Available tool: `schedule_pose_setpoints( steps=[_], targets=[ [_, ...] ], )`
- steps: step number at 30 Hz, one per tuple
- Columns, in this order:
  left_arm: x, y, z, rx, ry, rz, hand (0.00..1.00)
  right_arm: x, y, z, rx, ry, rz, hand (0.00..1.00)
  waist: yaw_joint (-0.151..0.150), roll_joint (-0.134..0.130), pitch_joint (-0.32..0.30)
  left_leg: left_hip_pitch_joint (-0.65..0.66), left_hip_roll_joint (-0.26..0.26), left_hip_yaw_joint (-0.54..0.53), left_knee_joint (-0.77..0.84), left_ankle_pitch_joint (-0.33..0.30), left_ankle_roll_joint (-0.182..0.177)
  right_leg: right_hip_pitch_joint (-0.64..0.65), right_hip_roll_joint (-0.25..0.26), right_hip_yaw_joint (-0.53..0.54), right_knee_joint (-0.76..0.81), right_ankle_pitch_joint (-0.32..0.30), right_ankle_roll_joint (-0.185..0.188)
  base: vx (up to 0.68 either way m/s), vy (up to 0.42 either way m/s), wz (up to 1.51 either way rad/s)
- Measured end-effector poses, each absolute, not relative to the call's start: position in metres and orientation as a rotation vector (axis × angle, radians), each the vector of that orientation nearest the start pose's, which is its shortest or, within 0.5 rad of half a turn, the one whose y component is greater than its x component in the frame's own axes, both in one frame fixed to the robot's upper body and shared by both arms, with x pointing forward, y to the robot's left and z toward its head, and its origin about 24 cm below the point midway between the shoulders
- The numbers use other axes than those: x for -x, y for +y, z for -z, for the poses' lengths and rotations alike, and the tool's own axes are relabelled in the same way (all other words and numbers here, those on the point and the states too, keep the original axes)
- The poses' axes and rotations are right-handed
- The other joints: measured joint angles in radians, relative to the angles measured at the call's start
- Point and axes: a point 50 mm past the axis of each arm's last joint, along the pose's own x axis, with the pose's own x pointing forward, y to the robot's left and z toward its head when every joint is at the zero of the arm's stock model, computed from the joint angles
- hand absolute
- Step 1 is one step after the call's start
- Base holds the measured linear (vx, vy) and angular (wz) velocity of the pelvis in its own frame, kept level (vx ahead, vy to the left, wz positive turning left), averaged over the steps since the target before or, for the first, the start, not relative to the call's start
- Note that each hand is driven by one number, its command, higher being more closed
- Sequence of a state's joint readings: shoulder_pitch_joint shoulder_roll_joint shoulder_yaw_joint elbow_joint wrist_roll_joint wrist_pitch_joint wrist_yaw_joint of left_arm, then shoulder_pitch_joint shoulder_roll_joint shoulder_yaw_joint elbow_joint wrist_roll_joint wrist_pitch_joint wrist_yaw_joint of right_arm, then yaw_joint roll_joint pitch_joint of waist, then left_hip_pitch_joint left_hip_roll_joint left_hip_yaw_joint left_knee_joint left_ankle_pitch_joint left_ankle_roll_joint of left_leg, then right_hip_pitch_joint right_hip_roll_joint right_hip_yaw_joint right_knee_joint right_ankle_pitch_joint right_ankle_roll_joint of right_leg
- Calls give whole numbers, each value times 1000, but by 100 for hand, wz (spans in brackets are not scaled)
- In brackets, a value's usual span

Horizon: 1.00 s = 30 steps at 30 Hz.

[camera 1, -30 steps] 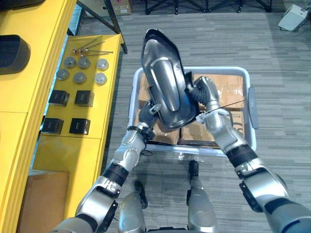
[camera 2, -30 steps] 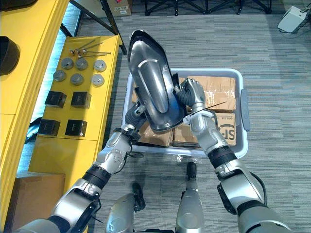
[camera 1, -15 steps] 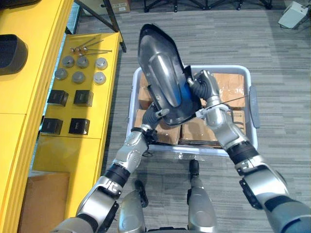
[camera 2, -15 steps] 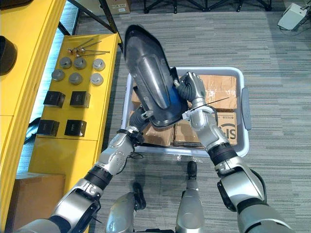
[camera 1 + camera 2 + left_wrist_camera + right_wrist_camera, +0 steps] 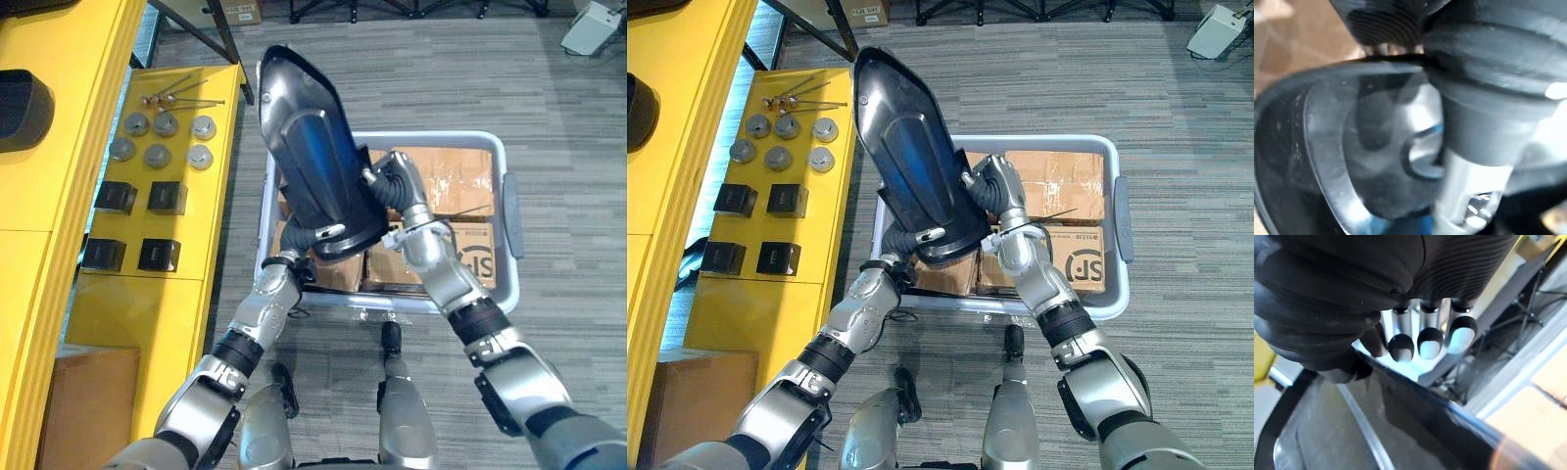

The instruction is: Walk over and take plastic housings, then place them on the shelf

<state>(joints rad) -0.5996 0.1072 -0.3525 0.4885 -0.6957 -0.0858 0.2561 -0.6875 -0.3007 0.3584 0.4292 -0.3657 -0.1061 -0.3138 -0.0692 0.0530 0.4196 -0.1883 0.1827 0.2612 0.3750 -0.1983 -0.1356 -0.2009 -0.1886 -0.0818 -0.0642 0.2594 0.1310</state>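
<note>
A large glossy dark plastic housing (image 5: pixel 318 162) is held up over a grey bin (image 5: pixel 502 211), long end pointing away from me and leaning toward the yellow shelf (image 5: pixel 49 225). My right hand (image 5: pixel 390 186) is curled over the housing's right rim; in the right wrist view its fingertips (image 5: pixel 1430 342) hook past the dark edge (image 5: pixel 1415 396). My left hand (image 5: pixel 297 240) is at the housing's near left edge, its thumb in plain view on top. The left wrist view shows the housing's shiny inner surface (image 5: pixel 1342 147) very close.
The bin holds cardboard boxes (image 5: pixel 453 171). To the left, a low yellow surface carries metal discs (image 5: pixel 162 139), bolts (image 5: pixel 181 96) and black blocks (image 5: pixel 132 198). A dark rounded part (image 5: pixel 24 106) lies on the higher yellow shelf. Grey carpet surrounds the bin.
The housing has swung left toward the yellow shelf, its far end now over the low yellow surface's corner. Both hands moved only a little.
</note>
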Motion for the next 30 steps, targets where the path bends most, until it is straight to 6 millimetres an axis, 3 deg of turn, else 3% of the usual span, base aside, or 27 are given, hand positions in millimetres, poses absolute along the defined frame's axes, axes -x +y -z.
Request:
schedule_pose_setpoints(
  steps=[4, 9, 13, 22, 23, 26, 30],
  targets=[
    [-350, 88, -97, 419, 0, -2, 100, -345, -99, -141, 734, -499, -87, 100, -1, -5, 3, 8, 0, 1, -7, 0, -1, 13, 1, -2, -15, 2, 0, 0, 0, 0],
    [-350, 101, -103, 471, -64, -115, 100, -339, -89, -140, 688, -519, -107, 100, -1, -43, 25, 24, -1, 2, -19, 2, -3, 23, 1, -2, -15, 1, -2, 0, 0, 0],
    [-345, 101, -100, 509, -94, -132, 100, -335, -86, -136, 643, -518, -103, 100, 0, -54, 30, 32, -2, 1, -26, 2, -3, 29, 1, -4, -15, 0, -3, 0, 0, 0],
    [-330, 85, -76, 688, -7, -139, 100, -323, -88, -122, 577, -498, -72, 100, 4, -69, 29, 72, -3, -4, -54, 4, -6, 66, 1, -23, -15, -12, -4, -19, -7, 2],
    [-329, 85, -73, 695, 2, -139, 100, -322, -87, -120, 576, -494, -75, 0, 5, -69, 29, 79, -3, -3, -58, 6, -7, 70, 2, -23, -15, -13, -4, 0, 0, 0],
    [-321, 84, -67, 736, 19, -147, 100, -312, -85, -102, 549, -449, -94, 0, 5, -72, 25, 120, -2, 0, -85, 11, -11, 99, 6, -26, -16, -20, -6, 0, 0, 0],
    [-319, 95, -93, 749, -138, -137, 100, -292, -84, -67, 471, -322, -110, 0, 17, -100, 2, 128, -1, -1, -100, 21, -13, 102, 8, -30, -16, -21, -6, 1, -3, 1]
  ],
)
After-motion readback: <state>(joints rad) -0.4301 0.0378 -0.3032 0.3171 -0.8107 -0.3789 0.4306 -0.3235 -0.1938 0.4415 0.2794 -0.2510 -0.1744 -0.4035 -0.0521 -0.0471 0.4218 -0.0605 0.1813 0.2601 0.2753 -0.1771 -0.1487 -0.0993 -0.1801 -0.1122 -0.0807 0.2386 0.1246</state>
